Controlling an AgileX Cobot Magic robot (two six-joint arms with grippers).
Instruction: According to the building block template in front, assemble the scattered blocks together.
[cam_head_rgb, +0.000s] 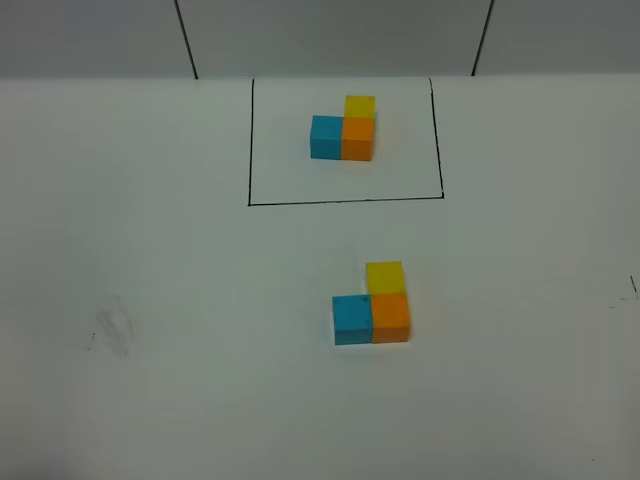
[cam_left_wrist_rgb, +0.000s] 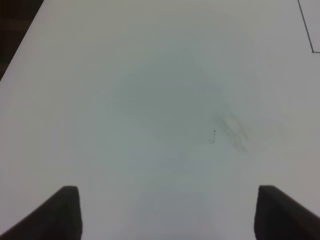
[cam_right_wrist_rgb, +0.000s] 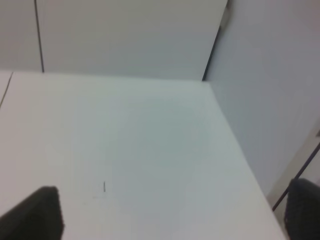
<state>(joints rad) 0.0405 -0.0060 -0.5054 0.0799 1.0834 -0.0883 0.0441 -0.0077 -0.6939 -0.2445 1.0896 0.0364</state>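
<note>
The building block template (cam_head_rgb: 344, 131), a joined blue, orange and yellow L, sits inside the black drawn rectangle (cam_head_rgb: 345, 200) at the back of the table. Nearer the front, the scattered blocks stand pushed together in the same L: blue cube (cam_head_rgb: 351, 319), orange cube (cam_head_rgb: 391, 317) to its right, yellow cube (cam_head_rgb: 384, 277) behind the orange one. Neither arm shows in the exterior high view. My left gripper (cam_left_wrist_rgb: 167, 212) is open over bare table with nothing between its fingers. My right gripper (cam_right_wrist_rgb: 172, 212) is open too, above bare table near the right edge.
A grey smudge (cam_head_rgb: 115, 328) marks the table at the left, and the same grey smudge (cam_left_wrist_rgb: 232, 130) appears in the left wrist view. White walls with dark seams stand behind the table. The table's right edge (cam_right_wrist_rgb: 240, 150) lies close to the right gripper.
</note>
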